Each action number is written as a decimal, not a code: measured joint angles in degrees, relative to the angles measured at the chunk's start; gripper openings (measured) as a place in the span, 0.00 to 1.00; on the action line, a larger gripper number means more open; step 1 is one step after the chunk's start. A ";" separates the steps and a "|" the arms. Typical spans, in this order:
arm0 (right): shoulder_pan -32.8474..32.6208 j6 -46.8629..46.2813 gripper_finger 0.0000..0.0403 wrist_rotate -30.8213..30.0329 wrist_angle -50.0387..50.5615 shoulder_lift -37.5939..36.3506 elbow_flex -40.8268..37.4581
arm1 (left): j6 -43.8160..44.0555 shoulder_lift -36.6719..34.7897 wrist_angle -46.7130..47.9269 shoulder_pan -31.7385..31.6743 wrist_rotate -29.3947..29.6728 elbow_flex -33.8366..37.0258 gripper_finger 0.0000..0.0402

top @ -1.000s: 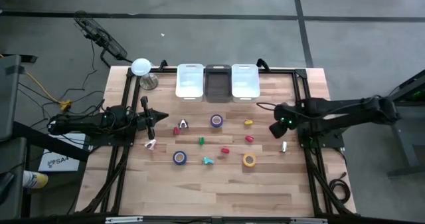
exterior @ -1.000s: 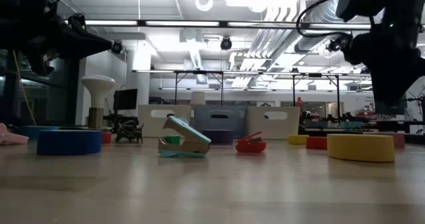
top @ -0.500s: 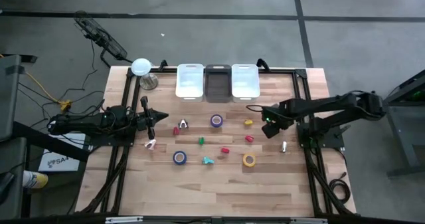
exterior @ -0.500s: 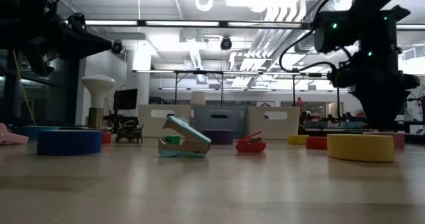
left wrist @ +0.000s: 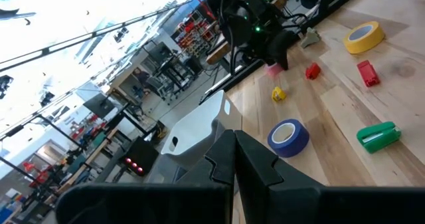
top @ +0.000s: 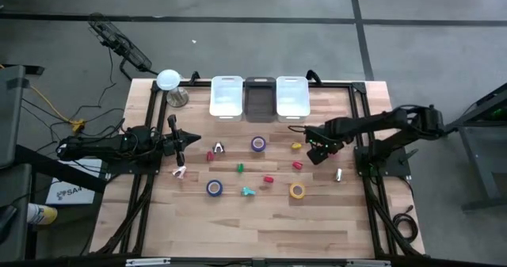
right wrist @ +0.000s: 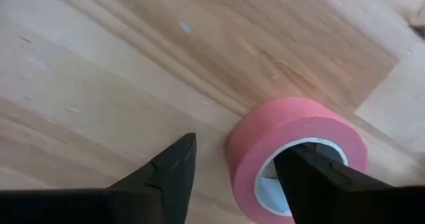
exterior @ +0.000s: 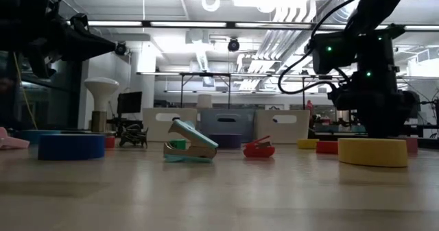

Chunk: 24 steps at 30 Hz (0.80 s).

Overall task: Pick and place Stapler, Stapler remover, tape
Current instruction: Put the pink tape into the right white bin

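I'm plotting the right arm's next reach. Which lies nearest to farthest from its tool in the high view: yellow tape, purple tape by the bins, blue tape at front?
From the right tool:
1. Yellow tape, front, just beyond it.
2. Purple tape, centre, near the bins.
3. Blue tape, front left.

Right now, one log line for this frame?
left gripper: shut, parked at left edge | right gripper: open, low over pink tape roll | nothing held

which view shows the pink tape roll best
The right wrist view: the pink tape roll sits at its lower right, hollow centre showing, beside the open right gripper. The left wrist view shows only a pink speck under that arm. The high view hides it under the arm; the low view shows only a bit of it behind the yellow tape.
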State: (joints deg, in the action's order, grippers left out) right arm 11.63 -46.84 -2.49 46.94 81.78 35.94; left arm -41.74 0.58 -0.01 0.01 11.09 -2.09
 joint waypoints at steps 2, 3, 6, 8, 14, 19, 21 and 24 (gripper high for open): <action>0.06 0.63 0.44 0.32 0.00 0.32 0.13 | 0.00 0.02 0.02 -0.02 0.00 0.00 0.01; 0.06 0.72 0.42 0.39 0.01 0.30 0.11 | 0.00 0.01 0.02 -0.01 0.00 0.00 0.01; 0.03 0.75 0.35 0.76 0.04 -0.29 -0.07 | 0.00 0.01 0.05 -0.01 -0.01 0.00 0.01; 0.03 0.77 0.30 0.90 0.10 -0.78 -0.13 | 0.00 0.02 0.05 -0.01 -0.02 0.00 0.01; 0.03 2.23 0.14 0.93 0.55 -1.87 -0.22 | 0.02 0.01 0.09 -0.01 -0.04 0.00 0.01; 0.03 4.89 0.08 0.96 2.24 -3.28 1.19 | 0.02 0.01 0.09 0.00 -0.07 0.00 0.01; 0.03 6.12 0.08 0.88 4.35 -3.55 3.25 | 0.02 0.00 0.07 0.00 -0.07 0.00 0.01; 0.15 8.99 0.08 -0.75 8.36 -3.53 7.77 | 0.04 0.01 0.06 -0.01 -0.07 0.00 0.01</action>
State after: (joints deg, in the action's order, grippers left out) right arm 11.78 -37.85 -3.24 55.30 78.26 43.72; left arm -41.70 0.59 0.05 0.00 11.03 -2.09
